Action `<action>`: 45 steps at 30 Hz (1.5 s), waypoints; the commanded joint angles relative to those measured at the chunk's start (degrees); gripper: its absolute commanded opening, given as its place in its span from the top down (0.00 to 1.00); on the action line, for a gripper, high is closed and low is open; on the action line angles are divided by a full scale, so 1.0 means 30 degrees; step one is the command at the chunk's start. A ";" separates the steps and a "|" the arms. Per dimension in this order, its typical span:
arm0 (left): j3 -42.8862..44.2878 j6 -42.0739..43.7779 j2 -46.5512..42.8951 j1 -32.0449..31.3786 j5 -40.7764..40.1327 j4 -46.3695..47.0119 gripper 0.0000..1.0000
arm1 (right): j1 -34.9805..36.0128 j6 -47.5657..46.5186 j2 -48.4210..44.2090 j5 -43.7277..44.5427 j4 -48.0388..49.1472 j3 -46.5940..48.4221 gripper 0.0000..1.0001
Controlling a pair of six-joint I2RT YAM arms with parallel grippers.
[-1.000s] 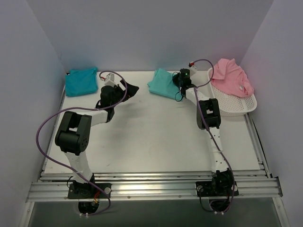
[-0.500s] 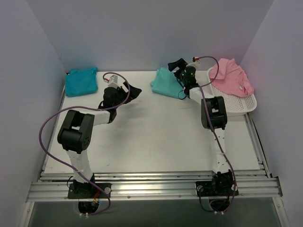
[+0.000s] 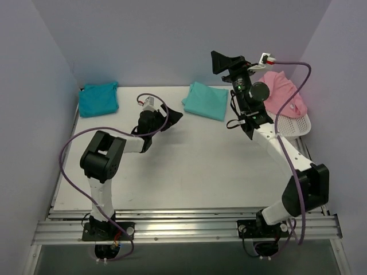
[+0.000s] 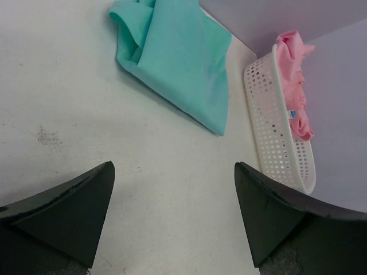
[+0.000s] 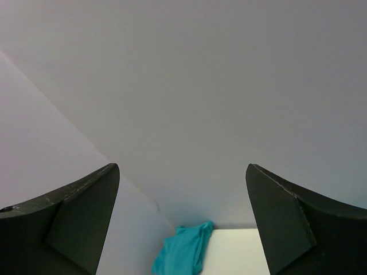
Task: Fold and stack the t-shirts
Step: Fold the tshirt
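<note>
Hovering low over the worktop [image 3: 189, 166], the left pincer [image 3: 171, 116] points toward the far right, its two dark fingers spread wide apart with nothing between them; in the left wrist view the same pincer [image 4: 173, 172] frames bare white surface. Just beyond it lies the sea-green t-shirt [image 3: 205, 100], folded into a rough rectangle and flat at the far middle of the worktop, apart from both arms. The left wrist view shows this sea-green t-shirt [image 4: 178, 63] with one bunched, doubled edge at its upper left and a smooth panel running toward the white mesh basket [image 4: 269, 126]. The basket [image 3: 292, 129] sits at the far right edge, and the pink t-shirt [image 3: 281, 91] is heaped in it, crumpled and spilling over the rim. The darker turquoise-blue t-shirt [image 3: 98, 98] rests as a folded bundle in the far left corner, well apart from the other two. The right arm reaches up high above the far side of the worktop, and the right pincer [image 3: 221, 60] is likewise spread and empty, aimed at the back wall. Its wrist view shows the pincer [image 5: 182, 169] against plain wall, with the turquoise-blue t-shirt [image 5: 183, 249] small at the bottom between the fingers.
</note>
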 commanded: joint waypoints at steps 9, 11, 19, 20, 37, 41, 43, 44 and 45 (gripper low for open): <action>0.4310 -0.3677 0.4558 -0.0755 -0.2449 -0.1024 0.06 | 0.1552 -0.1376 -1.2370 0.5323 -0.3791 -0.8562 0.11; 0.5424 -0.3941 0.5029 -0.0930 -0.2509 -0.1435 0.06 | 0.1582 -0.1319 -1.3572 0.5558 -0.4587 -0.9002 0.11; 0.9291 -0.5932 0.7520 -0.2044 -0.5495 -0.5916 0.06 | 0.1728 -0.0937 -1.6888 0.5881 -0.6903 -1.0234 0.12; 0.9613 -0.6340 0.7725 -0.2190 -0.5671 -0.6441 0.06 | 0.1728 -0.0966 -1.7063 0.5939 -0.7050 -1.0264 0.11; 1.8577 -0.7925 1.1972 -0.3276 -0.9627 -1.2860 0.06 | 0.1699 -0.1522 -1.9261 0.6262 -0.9804 -0.9883 0.12; 2.2027 -0.8014 1.3756 -0.3275 -0.9892 -1.4470 0.06 | 0.1728 -0.1728 -1.9817 0.6408 -1.0361 -0.9883 0.12; 2.3321 -0.8073 1.4432 -0.3159 -0.9892 -1.5613 0.04 | 0.1728 -0.1816 -1.9935 0.6496 -1.0537 -0.9854 0.12; 2.3908 -0.8015 1.5045 -0.3100 -0.9805 -1.6255 0.06 | 0.1728 -0.1874 -1.9994 0.6496 -1.0712 -0.9796 0.12; 2.5248 -0.7985 1.5370 -0.2897 -0.9746 -1.6696 0.10 | 0.1728 -0.1933 -2.0052 0.6438 -1.0772 -0.9795 0.12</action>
